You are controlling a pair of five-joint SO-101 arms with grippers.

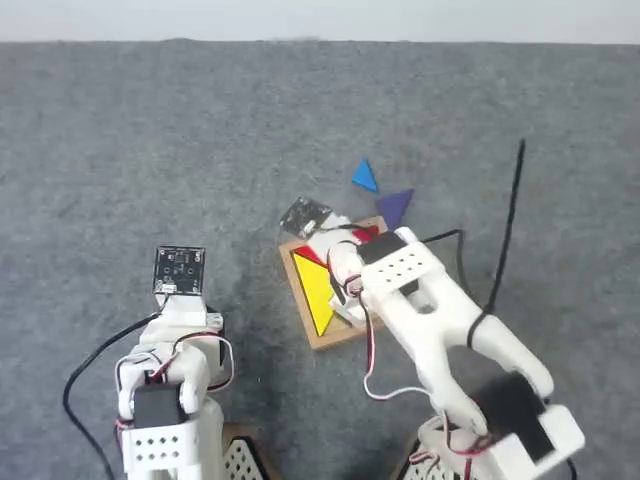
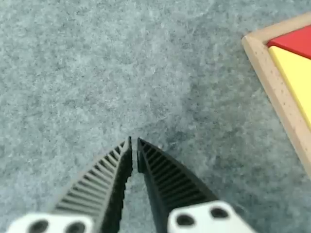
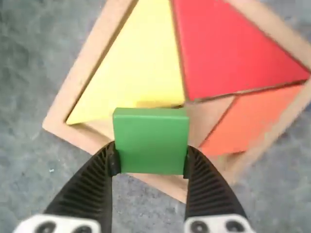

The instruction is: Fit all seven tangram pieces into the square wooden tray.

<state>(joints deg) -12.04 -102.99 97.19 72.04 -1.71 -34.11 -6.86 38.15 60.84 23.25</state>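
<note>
Right gripper clamps the green square wooden piece over the square wooden tray's bare edge gap, apparently to seat it beside the large yellow triangle; left gripper sits clenched, empty

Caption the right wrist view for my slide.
Right gripper holds green square above tray; yellow piece, red piece and orange piece inside.

I count six tangram pieces: one yellow triangle, one red triangle, one orange piece, one green square, one blue triangle, one purple triangle. That makes four sure triangles; I can't tell the orange one's shape. One square wooden tray. One desk. Two arms: left arm, right arm.
</note>
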